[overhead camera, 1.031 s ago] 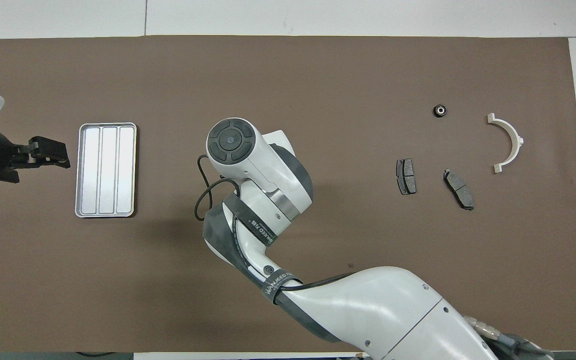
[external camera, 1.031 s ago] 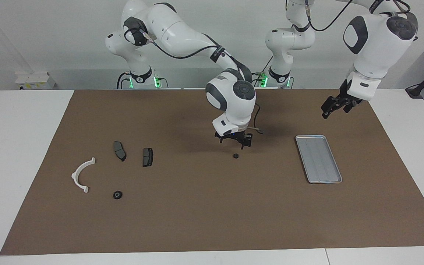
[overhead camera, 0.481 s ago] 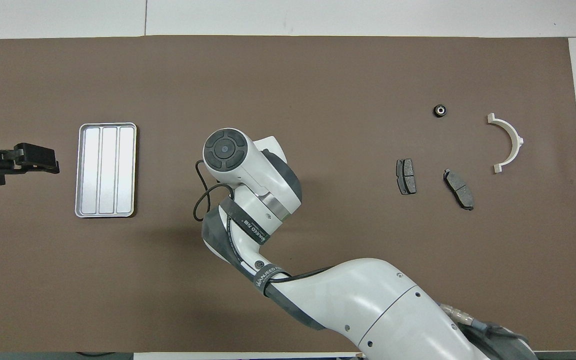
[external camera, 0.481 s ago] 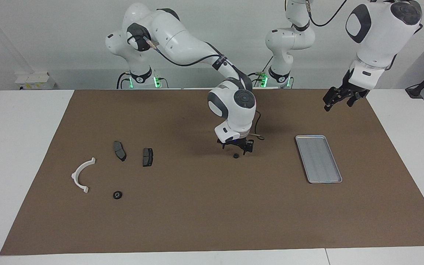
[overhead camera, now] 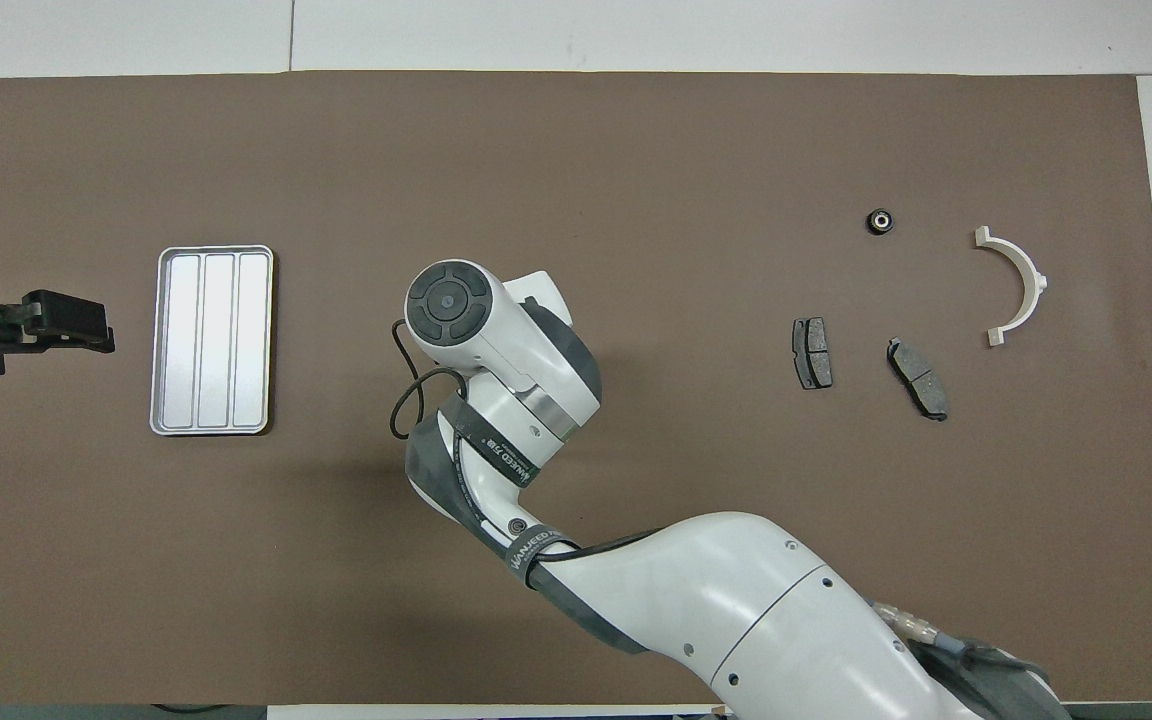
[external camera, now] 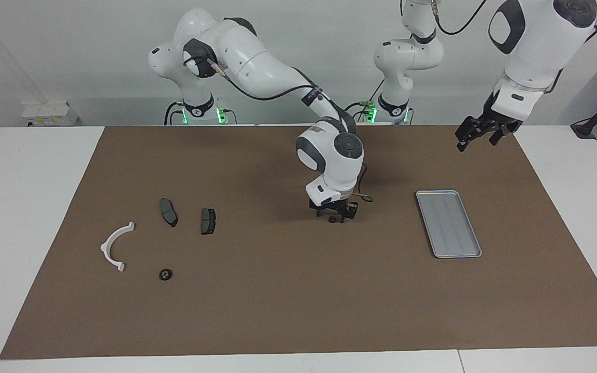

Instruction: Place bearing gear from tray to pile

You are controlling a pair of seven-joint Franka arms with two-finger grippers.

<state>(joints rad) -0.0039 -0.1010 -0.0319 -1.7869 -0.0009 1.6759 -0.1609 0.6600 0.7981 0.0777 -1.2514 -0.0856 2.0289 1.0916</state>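
A small black bearing gear [external camera: 332,219] lies on the brown mat between the tray and the pile. My right gripper [external camera: 336,216] is down at the mat, open, one finger on each side of the gear. In the overhead view the right wrist [overhead camera: 496,330] hides both. The silver tray [external camera: 449,223] [overhead camera: 213,340] holds nothing. The pile lies toward the right arm's end: two dark brake pads [external camera: 168,212] [external camera: 208,220], a white curved bracket [external camera: 114,246] and a second bearing gear [external camera: 165,274]. My left gripper [external camera: 477,135] hangs open in the air beside the tray.
The brown mat [external camera: 278,300] covers most of the white table. In the overhead view the pile shows as pads [overhead camera: 812,353] [overhead camera: 917,378], bracket [overhead camera: 1021,285] and gear [overhead camera: 879,221]. The right arm's forearm [overhead camera: 736,600] stretches over the mat's near part.
My right gripper has come down from above the gear to the mat around it and its fingers have begun to narrow. The left arm has risen and drawn back from the tray.
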